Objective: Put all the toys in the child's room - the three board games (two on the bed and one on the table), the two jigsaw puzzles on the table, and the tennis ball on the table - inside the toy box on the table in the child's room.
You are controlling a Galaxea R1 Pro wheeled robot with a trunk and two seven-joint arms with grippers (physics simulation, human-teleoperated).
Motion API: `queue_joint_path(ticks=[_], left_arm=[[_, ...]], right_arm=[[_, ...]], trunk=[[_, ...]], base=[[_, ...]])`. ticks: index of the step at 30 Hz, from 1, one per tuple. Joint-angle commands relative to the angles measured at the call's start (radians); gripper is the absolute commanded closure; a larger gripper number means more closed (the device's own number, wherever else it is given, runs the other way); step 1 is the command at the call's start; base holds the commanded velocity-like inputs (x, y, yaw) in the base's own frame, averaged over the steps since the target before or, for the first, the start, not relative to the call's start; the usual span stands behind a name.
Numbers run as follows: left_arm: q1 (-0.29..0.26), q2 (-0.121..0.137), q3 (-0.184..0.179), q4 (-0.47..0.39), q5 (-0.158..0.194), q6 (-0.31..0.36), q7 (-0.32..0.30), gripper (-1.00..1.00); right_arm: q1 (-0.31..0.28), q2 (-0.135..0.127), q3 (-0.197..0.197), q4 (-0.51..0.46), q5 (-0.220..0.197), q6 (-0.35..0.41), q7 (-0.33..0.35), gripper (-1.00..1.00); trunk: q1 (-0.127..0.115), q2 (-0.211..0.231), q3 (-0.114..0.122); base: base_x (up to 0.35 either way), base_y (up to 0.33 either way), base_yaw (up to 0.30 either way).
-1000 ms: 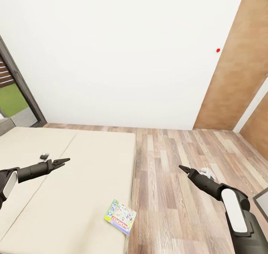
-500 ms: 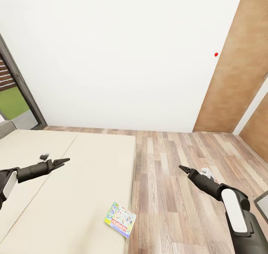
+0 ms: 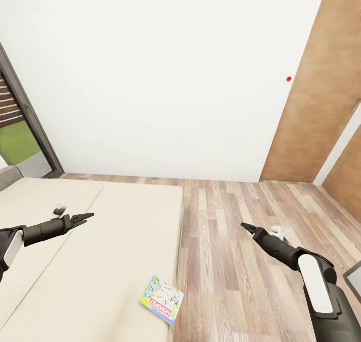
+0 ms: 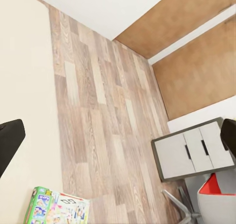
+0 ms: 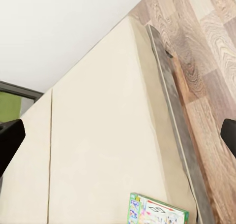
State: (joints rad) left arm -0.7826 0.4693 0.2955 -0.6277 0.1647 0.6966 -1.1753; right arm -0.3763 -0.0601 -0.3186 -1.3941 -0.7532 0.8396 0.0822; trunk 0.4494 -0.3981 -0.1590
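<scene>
Cream bed [image 3: 100, 232] (camera shifted) bears board game [image 3: 162, 292]; grippers unmoved.

bed [image 3: 100, 232]: matt cream cloth | floor [image 3: 235, 262]: wood planks | board game [image 3: 162, 292]: glossy printed card

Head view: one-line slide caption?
Both arms raised, board game lying near the cream bed's edge beside wood-plank floor.
</scene>
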Motion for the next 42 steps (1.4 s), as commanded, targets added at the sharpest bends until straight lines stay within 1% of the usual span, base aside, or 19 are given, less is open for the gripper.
queue_joint_path(ticks=[1,29,36,42], left_arm=[[-0.001,0.000,0.001,0.000,0.003,0.008,-0.002,-1.00],[-0.001,0.000,0.001,0.000,0.004,0.004,-0.006,-1.00],[-0.001,0.000,0.001,0.000,0.004,0.003,-0.003,-1.00],[-0.001,0.000,0.002,0.000,0.004,0.002,-0.008,-1.00]], right_arm=[[-0.001,0.000,-0.002,0.000,0.008,0.006,0.009,-1.00],[-0.001,0.000,-0.002,0.000,0.006,0.006,0.008,-1.00],[-0.001,0.000,-0.002,0.000,0.006,0.006,0.008,-1.00],[-0.001,0.003,-0.002,0.000,0.010,0.005,0.008,-1.00]], trunk=[[0.001,-0.002,0.000],[0.001,-0.002,0.046],[0.001,-0.002,0.049],[0.001,-0.002,0.049]], base=[[0.000,0.000,0.000],[0.000,-0.012,0.000],[-0.009,-0.123,0.000],[-0.003,-0.026,0.000]])
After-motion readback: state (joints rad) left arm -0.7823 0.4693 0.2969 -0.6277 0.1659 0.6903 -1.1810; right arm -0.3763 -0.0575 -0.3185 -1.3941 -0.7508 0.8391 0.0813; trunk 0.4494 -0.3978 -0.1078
